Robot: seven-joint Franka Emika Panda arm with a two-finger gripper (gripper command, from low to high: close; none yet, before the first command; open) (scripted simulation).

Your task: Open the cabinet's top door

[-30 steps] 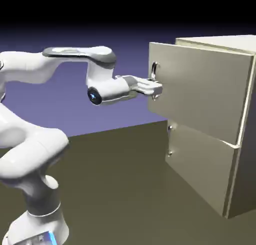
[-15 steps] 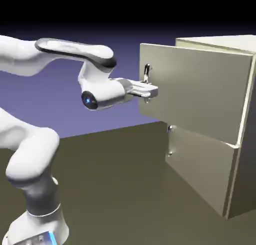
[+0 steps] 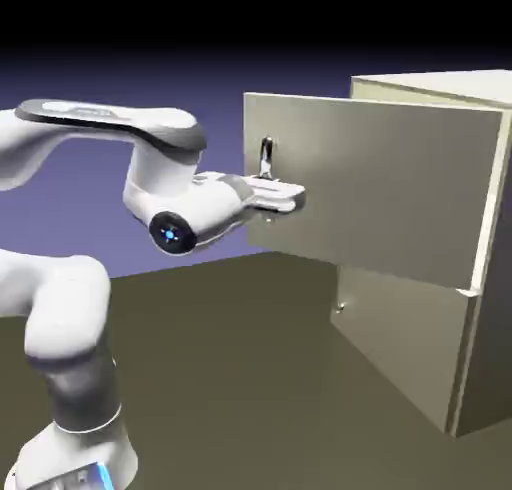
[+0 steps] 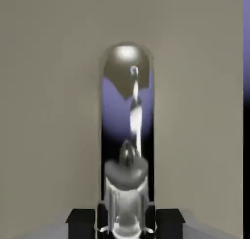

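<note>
The beige cabinet (image 3: 440,88) stands at the exterior view's right. Its top door (image 3: 370,193) is swung partly outward, its free edge toward the arm. A small shiny metal bar handle (image 3: 266,160) sits near that edge. My gripper (image 3: 285,200) reaches in from the left and is shut on the handle's lower part. In the hand view the handle (image 4: 128,126) rises as a gleaming bar between the dark fingertips (image 4: 81,218), and the door panel (image 4: 49,111) fills the background. The lower door (image 3: 400,348) stays shut.
The dark tabletop (image 3: 250,378) spreads between the robot's base (image 3: 75,448) and the cabinet. A strip of blue-violet backdrop (image 4: 246,43) shows past the door's edge in the hand view.
The top door has swung further open, its handle edge moving left in the exterior view. The gripper moved left and slightly down with the handle, and the arm folded back.
</note>
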